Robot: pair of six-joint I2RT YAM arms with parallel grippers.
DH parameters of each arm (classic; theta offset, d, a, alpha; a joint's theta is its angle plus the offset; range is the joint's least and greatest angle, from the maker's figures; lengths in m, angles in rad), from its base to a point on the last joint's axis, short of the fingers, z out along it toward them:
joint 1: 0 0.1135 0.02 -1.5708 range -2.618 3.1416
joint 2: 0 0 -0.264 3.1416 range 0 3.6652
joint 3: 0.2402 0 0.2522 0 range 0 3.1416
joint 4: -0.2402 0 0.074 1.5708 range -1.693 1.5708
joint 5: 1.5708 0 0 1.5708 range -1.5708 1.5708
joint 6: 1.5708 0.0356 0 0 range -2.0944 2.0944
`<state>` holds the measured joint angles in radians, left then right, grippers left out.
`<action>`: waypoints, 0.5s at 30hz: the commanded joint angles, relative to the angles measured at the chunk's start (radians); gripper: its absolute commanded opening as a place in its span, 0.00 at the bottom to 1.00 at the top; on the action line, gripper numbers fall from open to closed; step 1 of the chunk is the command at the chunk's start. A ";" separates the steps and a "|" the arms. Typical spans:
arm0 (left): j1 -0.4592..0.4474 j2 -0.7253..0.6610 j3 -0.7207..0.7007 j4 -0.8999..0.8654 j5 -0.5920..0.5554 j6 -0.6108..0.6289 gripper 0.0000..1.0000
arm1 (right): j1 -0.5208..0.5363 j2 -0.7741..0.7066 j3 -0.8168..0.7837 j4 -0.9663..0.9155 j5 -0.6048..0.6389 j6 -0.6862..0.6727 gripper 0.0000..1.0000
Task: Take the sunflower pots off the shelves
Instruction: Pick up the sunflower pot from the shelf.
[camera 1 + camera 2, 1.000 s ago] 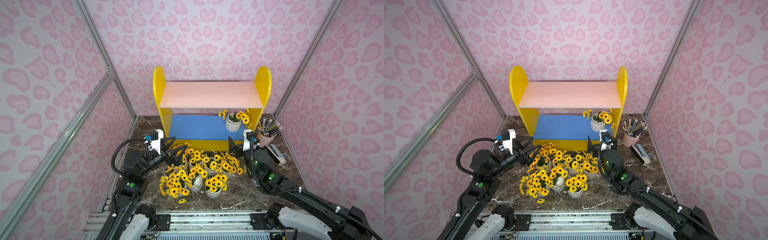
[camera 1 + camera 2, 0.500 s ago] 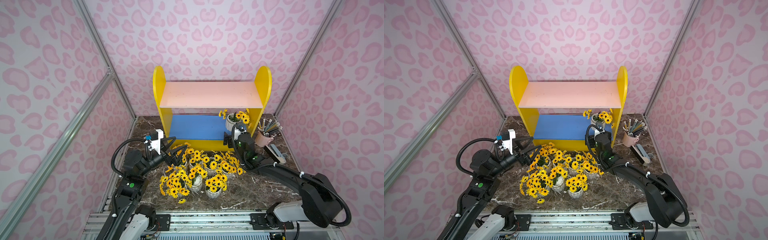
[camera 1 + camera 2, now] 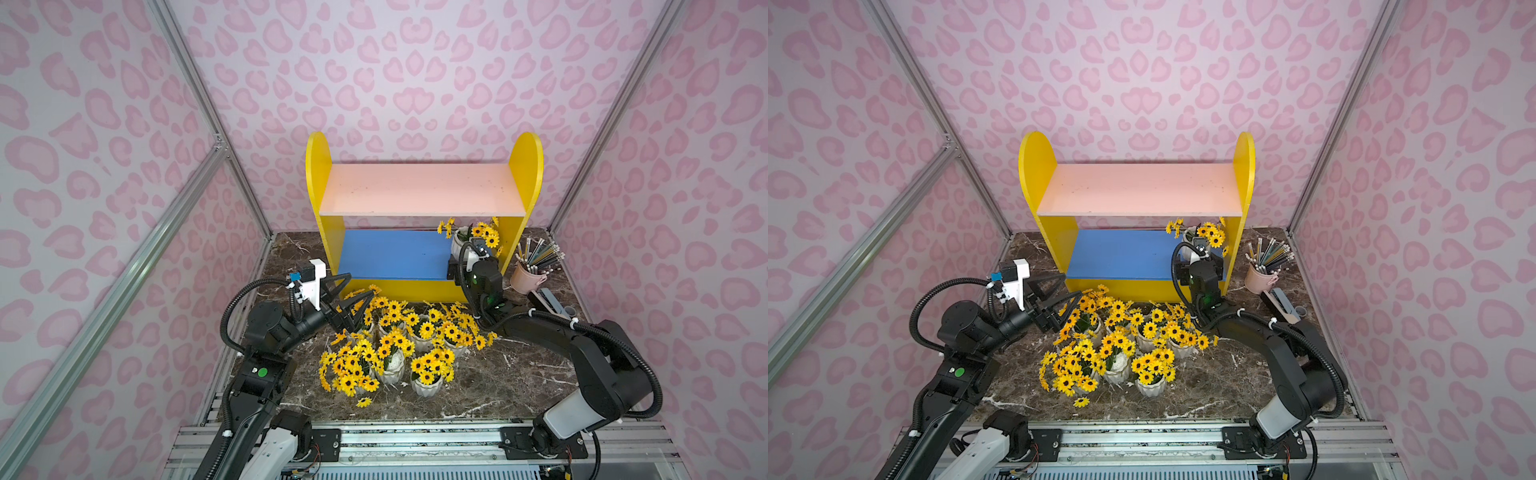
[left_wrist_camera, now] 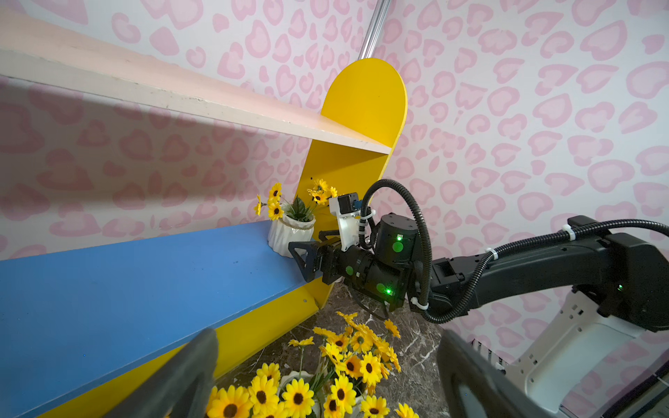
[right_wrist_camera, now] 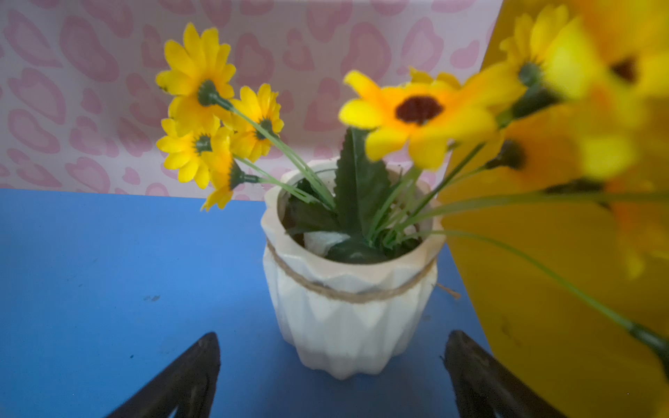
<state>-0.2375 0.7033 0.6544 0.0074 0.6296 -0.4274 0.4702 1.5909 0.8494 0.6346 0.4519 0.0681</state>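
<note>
Starting on your left, the left gripper (image 3: 361, 284) hangs over the far-left edge of the sunflower pots (image 3: 392, 345) bunched on the marble table (image 3: 519, 374). Its jaws are spread wide with nothing between them, and it is well apart from anything on the shelves (image 3: 318, 166). The pots on the table stand with their blooms overlapping, so I can't give you a sure count. The pink upper board (image 3: 419, 189) is bare, and so is most of the blue lower board (image 3: 390, 253). The one that matters, the last pot (image 5: 347, 318), sits at the right end of that blue board, just beside the yellow right side panel (image 5: 543, 289). It stands upright, long axis vertical and mouth up, with stems fanning up and out and several leaning across the panel. Your right gripper (image 5: 333, 338) is the nearer one. It faces the pot head-on at board level, jaws as wide as they go and holding nothing, one finger lined up to each side of the ribbed body, tips not touching it. As I judge it, the move ahead is a straight push inward, then a close below the twine. Watch the finger on the panel side, where the gap looks tight. Further right, the pink cup of pencils (image 3: 524, 280) stands on the table outside the shelves
</note>
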 commanded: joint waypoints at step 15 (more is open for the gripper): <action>0.001 0.015 0.004 0.011 -0.016 0.014 0.96 | -0.039 0.120 0.031 0.294 0.003 -0.095 0.99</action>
<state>-0.2375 0.7143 0.6544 0.0074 0.6205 -0.4267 0.4355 1.7000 0.8642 0.8326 0.4576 -0.0013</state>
